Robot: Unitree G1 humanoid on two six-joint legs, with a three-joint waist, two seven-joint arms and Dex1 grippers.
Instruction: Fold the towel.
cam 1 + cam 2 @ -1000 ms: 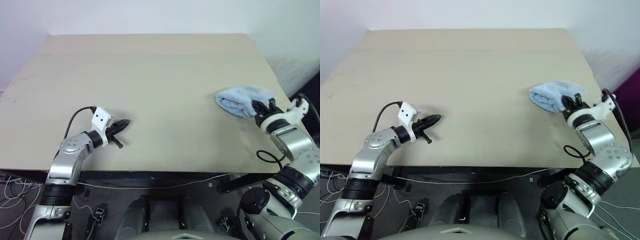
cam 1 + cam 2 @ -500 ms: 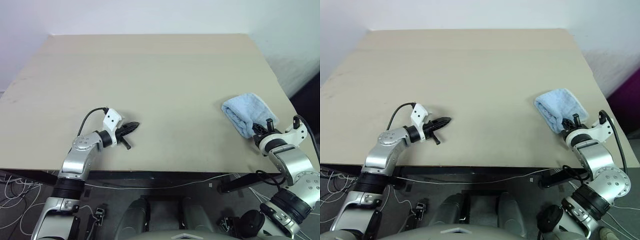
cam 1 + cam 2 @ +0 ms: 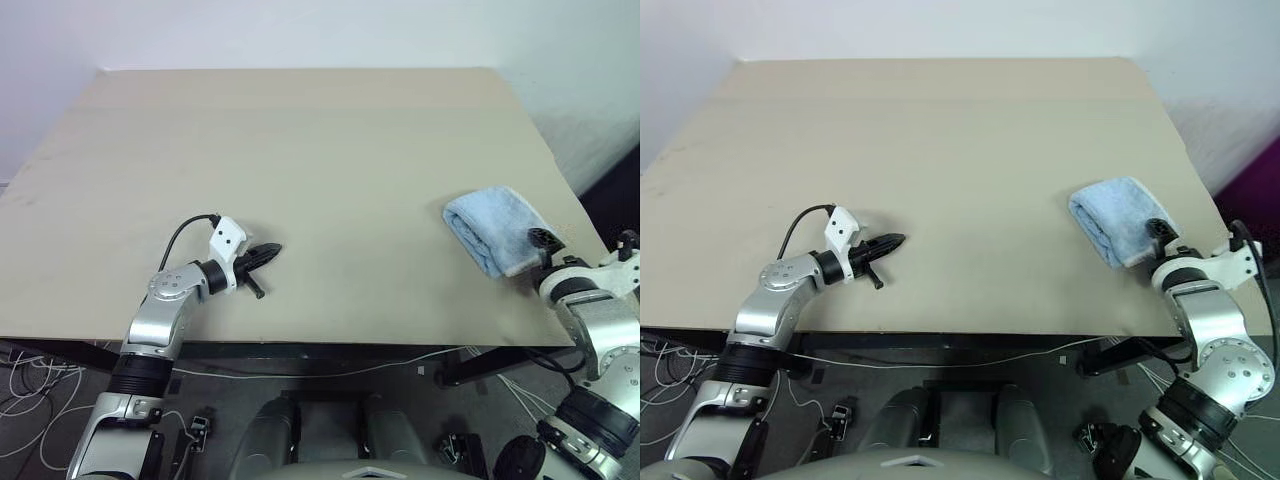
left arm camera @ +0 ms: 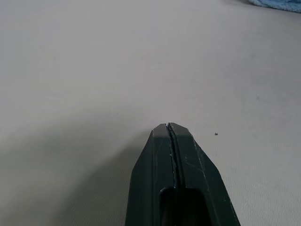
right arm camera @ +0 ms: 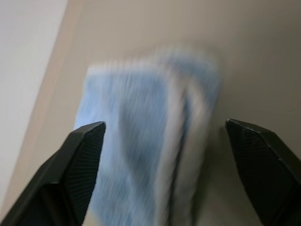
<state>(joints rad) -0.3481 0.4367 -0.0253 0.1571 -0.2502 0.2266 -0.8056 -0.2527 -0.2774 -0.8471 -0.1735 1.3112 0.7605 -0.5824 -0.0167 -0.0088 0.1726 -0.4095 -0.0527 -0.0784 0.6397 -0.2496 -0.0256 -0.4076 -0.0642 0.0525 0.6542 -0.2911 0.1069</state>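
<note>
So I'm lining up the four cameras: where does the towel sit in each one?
Left eye view: towel at the right, near the table's right edge.
Right eye view: same spot.
Left wrist view: a blue sliver in the corner.
Right wrist view: between the open right gripper's fingers.
Shared landmark: the table top.

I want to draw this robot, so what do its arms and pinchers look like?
Shiny silver arms with black joints. Each ends in a white wrist piece and a black pointy two-fingered gripper: the left gripper and the right gripper, whose fingers have ridged pads. Thin black cables loop from the wrists.
</note>
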